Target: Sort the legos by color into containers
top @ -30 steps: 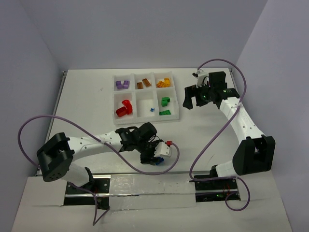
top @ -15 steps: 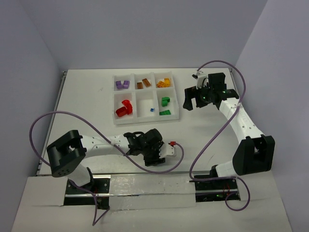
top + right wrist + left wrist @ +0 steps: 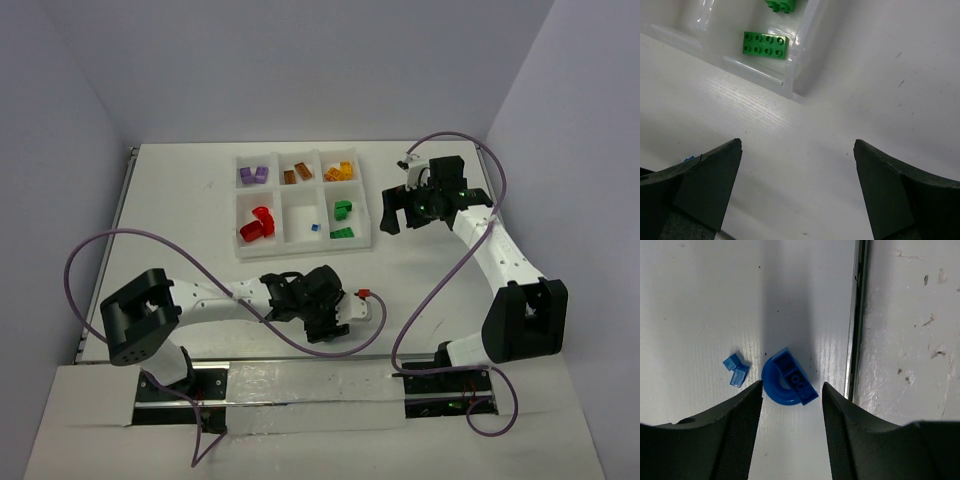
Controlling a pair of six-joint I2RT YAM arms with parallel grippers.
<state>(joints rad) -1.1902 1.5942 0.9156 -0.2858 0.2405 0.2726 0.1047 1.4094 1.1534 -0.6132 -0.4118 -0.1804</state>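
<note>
A white tray (image 3: pixel 302 248) holds six compartments with purple (image 3: pixel 252 175), brown-orange (image 3: pixel 297 173), yellow-orange (image 3: pixel 340 171), red (image 3: pixel 258 224) and green legos (image 3: pixel 342 220), plus one tiny blue piece (image 3: pixel 315 227). My left gripper (image 3: pixel 326 322) is low near the table's front edge. In the left wrist view it (image 3: pixel 791 386) is open, with a blue curved piece (image 3: pixel 774 386) carrying a blue brick just ahead between the fingertips. Two small blue bricks (image 3: pixel 736 370) lie to its left. My right gripper (image 3: pixel 400 212) is open and empty beside the tray's right edge.
A metal strip (image 3: pixel 856 315) marks the table's front edge just right of the blue pieces. In the right wrist view the tray corner (image 3: pixel 796 80) with a green brick (image 3: pixel 765 45) lies ahead of the open right gripper (image 3: pixel 797 145). Purple cables loop over the table.
My left gripper has swung right and down over the blue pieces, which it now hides in the top view. The right arm has barely shifted.
</note>
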